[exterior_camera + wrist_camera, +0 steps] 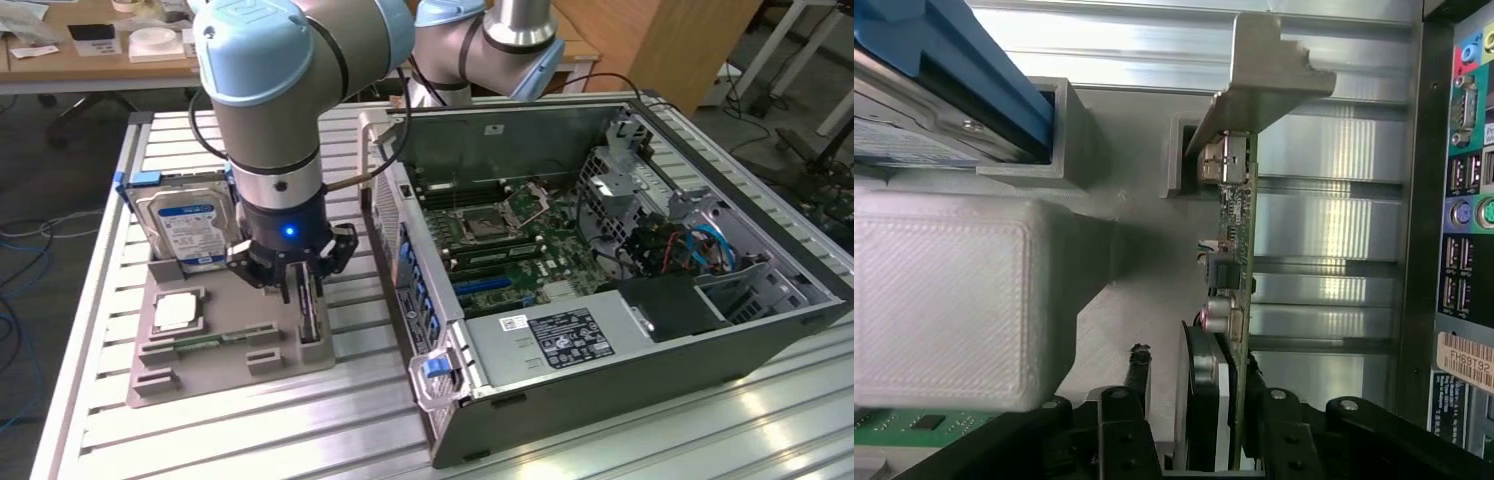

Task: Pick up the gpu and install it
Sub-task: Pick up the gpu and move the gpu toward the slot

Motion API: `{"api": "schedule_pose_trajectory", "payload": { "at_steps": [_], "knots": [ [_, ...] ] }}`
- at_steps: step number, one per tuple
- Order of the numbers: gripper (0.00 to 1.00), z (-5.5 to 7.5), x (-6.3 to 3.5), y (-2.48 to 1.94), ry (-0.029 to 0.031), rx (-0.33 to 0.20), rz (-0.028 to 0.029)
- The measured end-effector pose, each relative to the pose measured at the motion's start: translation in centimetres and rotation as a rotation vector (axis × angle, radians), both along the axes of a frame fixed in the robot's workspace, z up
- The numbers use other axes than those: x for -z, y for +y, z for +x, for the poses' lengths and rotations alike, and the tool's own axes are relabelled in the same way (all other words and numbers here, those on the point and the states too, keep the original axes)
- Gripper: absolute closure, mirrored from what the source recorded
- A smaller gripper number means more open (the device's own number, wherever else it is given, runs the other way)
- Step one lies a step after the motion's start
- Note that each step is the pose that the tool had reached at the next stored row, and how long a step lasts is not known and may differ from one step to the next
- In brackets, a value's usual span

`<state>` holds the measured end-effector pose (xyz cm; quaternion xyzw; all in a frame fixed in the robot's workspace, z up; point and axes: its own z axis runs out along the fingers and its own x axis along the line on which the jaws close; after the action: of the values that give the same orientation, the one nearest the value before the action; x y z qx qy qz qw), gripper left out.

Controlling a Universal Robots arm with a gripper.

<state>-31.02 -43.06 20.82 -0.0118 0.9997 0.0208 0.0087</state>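
The gpu (pixel 1246 250) stands on edge in a slot of the grey holder tray (pixel 220 385). It is a green board with a silver end bracket (pixel 1264 75) and a black fan (pixel 1204 400) on one face. In the exterior view the gpu (pixel 311 315) sits at the tray's right side, with my gripper (pixel 300 288) lowered straight over it. In the wrist view my gripper (pixel 1197 410) straddles the card's fan end. One finger (pixel 1256 400) lies against the board side. The other finger (pixel 1140 385) stands a small gap off the fan. The gripper is open.
A silver hard drive (pixel 187 225) with a blue-white label stands at the tray's back. A processor (pixel 178 312) and a memory stick (pixel 200 345) lie in the tray. An open computer case (pixel 587 270) fills the exterior view's right, close beside the tray, with its rear ports (pixel 1466 200) near the card.
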Motion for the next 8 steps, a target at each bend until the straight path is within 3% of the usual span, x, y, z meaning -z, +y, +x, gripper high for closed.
{"api": "schedule_pose_trajectory", "payload": {
  "at_steps": [8],
  "knots": [
    [0.55, 0.1, 0.03, -0.01, 0.0, 0.0, -0.0004]
  ]
}}
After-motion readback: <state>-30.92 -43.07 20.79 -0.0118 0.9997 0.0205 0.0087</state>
